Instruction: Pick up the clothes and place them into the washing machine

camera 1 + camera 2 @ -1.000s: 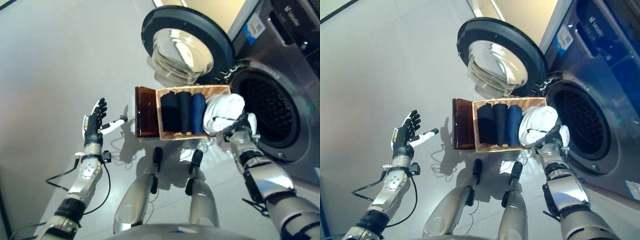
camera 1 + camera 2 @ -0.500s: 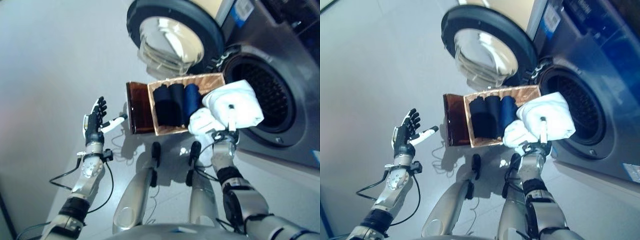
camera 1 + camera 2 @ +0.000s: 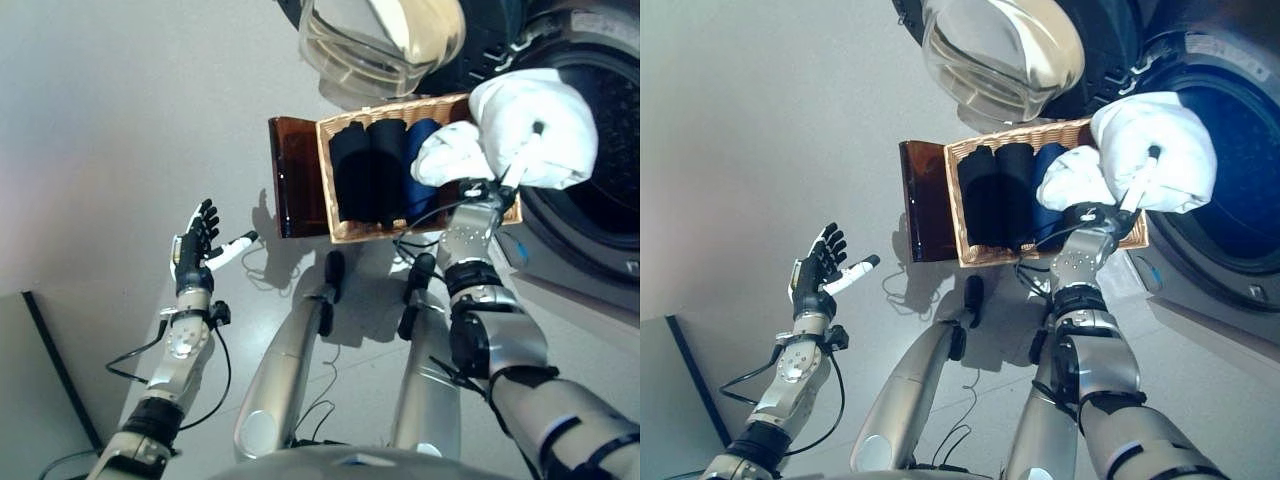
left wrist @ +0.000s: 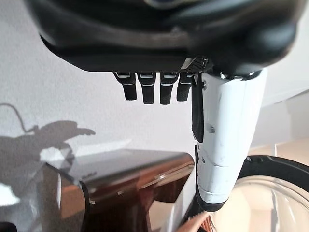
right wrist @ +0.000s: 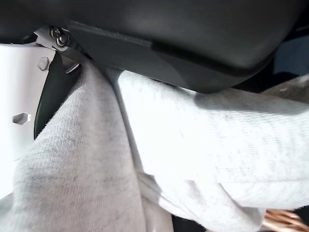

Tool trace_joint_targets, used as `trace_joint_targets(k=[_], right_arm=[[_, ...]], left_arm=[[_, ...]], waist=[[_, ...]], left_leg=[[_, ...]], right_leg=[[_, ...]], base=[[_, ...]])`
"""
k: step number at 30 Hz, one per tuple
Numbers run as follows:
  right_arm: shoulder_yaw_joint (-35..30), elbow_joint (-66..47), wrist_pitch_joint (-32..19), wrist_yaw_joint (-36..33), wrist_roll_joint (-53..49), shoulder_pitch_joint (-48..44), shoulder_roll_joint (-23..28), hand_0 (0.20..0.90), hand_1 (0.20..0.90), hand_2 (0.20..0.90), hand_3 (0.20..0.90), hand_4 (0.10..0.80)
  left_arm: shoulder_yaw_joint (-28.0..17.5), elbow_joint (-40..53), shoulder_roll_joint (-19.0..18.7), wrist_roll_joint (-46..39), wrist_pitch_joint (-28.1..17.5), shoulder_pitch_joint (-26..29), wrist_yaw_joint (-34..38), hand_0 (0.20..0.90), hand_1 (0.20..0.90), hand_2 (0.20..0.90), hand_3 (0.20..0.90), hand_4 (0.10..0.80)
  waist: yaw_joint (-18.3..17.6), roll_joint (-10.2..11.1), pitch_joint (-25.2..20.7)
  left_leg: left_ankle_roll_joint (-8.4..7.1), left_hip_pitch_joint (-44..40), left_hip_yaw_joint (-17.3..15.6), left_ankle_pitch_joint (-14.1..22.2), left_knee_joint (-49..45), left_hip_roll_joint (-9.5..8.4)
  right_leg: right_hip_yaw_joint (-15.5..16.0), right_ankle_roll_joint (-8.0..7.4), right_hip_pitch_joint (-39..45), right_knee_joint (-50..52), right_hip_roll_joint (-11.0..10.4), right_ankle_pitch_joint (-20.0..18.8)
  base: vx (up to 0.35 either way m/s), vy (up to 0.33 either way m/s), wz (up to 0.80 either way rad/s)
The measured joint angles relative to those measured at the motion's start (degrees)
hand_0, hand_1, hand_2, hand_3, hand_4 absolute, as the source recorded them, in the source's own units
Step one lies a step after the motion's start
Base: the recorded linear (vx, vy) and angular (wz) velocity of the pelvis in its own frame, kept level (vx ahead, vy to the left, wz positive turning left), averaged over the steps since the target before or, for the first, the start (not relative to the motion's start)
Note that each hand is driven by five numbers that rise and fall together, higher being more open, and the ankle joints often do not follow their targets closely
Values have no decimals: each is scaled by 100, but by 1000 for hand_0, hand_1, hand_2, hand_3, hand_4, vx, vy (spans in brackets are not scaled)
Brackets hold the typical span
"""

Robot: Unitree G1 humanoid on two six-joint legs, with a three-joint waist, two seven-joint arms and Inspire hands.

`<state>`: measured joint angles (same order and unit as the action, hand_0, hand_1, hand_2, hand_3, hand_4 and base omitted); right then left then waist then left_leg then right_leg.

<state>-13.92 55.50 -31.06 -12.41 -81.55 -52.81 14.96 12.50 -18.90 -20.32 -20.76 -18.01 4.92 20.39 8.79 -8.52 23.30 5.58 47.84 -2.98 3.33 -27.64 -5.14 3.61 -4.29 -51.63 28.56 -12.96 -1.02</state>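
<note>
A white garment [image 3: 535, 128] hangs bunched in my right hand [image 3: 484, 190], which is shut on it and holds it up in front of the washing machine's dark drum opening [image 3: 600, 190]. The right wrist view is filled by the same white garment [image 5: 159, 169] pressed against the palm. Below it the wicker basket [image 3: 345, 232] holds three rolled dark clothes [image 3: 375, 170], two black and one blue. My left hand [image 3: 195, 250] hovers open over the floor to the left, empty, with its fingers [image 4: 149, 87] straight.
The washer's round glass door [image 3: 385, 40] stands swung open above the basket. A brown translucent lid [image 3: 295, 180] leans against the basket's left side. Grey floor spreads to the left, and a darker panel [image 3: 40, 400] lies at the lower left.
The right hand has lifted the white garment higher and rightward, toward the drum opening. The camera has shifted, so the basket and door sit higher in view. The left hand stays open.
</note>
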Motion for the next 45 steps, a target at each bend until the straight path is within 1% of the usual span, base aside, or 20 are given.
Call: trace_joint_targets(k=[1,2,5,6,12,16,20,24,26,27,31,33,37,41,42,45], right_arm=[[-65,14,-18,-68,-2,-58,82,200,200,200,200,300],[-153,35,-32,-167,0,-160,209,200,200,200,200,300],[-226,44,-44,-404,15,-247,542,200,200,200,200,300],[-236,44,-55,-465,15,-262,650,200,200,200,200,300],[-336,184,-114,-903,358,-305,1172,200,200,200,200,300],[-470,186,-152,-1211,641,-303,1359,200,200,200,200,300],[-458,185,-136,-1495,1046,-322,1672,200,200,200,200,300],[-326,199,-104,-1653,1348,-452,2212,200,200,200,200,300],[-135,331,-65,-1668,1461,-627,2491,200,200,200,200,300],[61,456,24,-1722,1550,-828,2713,200,200,200,200,300],[494,492,138,-1786,1774,-1331,3049,200,200,200,200,300],[659,493,159,-1780,1835,-1472,3111,200,200,200,200,300],[1081,567,277,-1790,1853,-2133,3253,200,200,200,200,300],[1449,586,358,-1790,1948,-2507,3474,200,200,200,200,300],[1462,586,358,-1790,1963,-2580,3546,200,200,200,200,300],[1442,587,357,-1799,1979,-2770,3665,200,200,200,200,300]], left_arm=[[-1,12,-14,0,0,-4,8,900,900,900,900,800],[-1,24,-53,0,1,-6,21,900,900,900,900,800],[3,25,-62,-1,0,-15,92,900,900,900,900,800],[1,25,-61,-2,0,-9,129,900,900,900,900,800],[16,46,-73,12,-9,42,158,900,900,900,900,800],[11,52,-80,77,-13,42,229,900,900,900,900,800],[10,53,-94,140,-14,38,235,900,900,900,900,800],[9,77,-93,191,-19,-13,245,900,900,900,900,800],[-3,105,-92,192,-63,-60,261,900,900,900,900,800],[-4,130,-93,190,-77,-123,271,900,900,900,900,800],[-4,156,-89,189,-83,-152,334,900,900,900,900,800],[-4,170,-91,189,-100,-151,343,900,900,900,900,800],[-7,299,-91,190,-119,-145,352,900,900,900,900,800],[-17,360,-85,207,-133,-127,365,900,900,900,900,800],[-29,363,-86,207,-134,-126,382,900,900,900,900,800],[-56,359,-91,206,-134,-132,475,900,900,900,900,800]], waist=[[7,-15,-5],[20,-55,13],[39,-170,38],[40,-226,39],[9,-452,51],[-1,-505,49],[9,-530,46],[15,-679,39],[21,-704,46],[12,-712,43],[3,-724,40],[11,-724,40],[25,-724,40],[129,-726,38],[130,-726,39],[140,-727,38]], left_leg=[[-2,39,12,-1,1,-15],[-6,85,22,-4,-1,-26],[-4,98,15,-5,21,-80],[19,104,19,-17,24,-92],[35,171,-34,-9,33,-113],[38,164,-137,-10,65,-112],[46,168,-279,-11,90,-78],[35,168,-298,-39,166,-76],[17,183,-310,-76,236,-80],[9,194,-325,-115,308,-84],[-36,217,-332,-200,484,-75],[-51,216,-297,-208,509,-58],[-98,224,-286,-282,680,-69],[-144,223,-184,-329,766,-80],[-157,224,-145,-362,808,-97],[-179,221,-46,-463,961,-161]], right_leg=[[3,-16,-61,53,-16,26],[4,18,-124,113,-27,58],[-28,2,-195,202,-78,97],[-41,-8,-204,218,-91,113],[-123,-17,-328,231,-92,105],[-217,-33,-404,251,-79,95],[-371,-81,-497,224,-29,65],[-419,-90,-542,225,-9,59],[-438,-89,-606,230,-5,58],[-451,-87,-668,230,-5,60],[-464,-44,-793,249,22,82],[-456,6,-806,274,43,85],[-462,33,-905,280,51,102],[-415,120,-925,351,37,162],[-414,146,-949,393,24,185],[-406,149,-1008,465,-28,243]], base=[[41,-4,11],[41,4,13],[41,9,7],[37,4,3],[12,-2,-2],[1,-9,-10],[-26,-41,-17],[-18,-64,-2],[-8,-71,0],[-4,-81,-2],[3,-32,0],[1,-74,3],[-5,-63,4],[3,-45,13],[24,1,25],[22,15,22]])
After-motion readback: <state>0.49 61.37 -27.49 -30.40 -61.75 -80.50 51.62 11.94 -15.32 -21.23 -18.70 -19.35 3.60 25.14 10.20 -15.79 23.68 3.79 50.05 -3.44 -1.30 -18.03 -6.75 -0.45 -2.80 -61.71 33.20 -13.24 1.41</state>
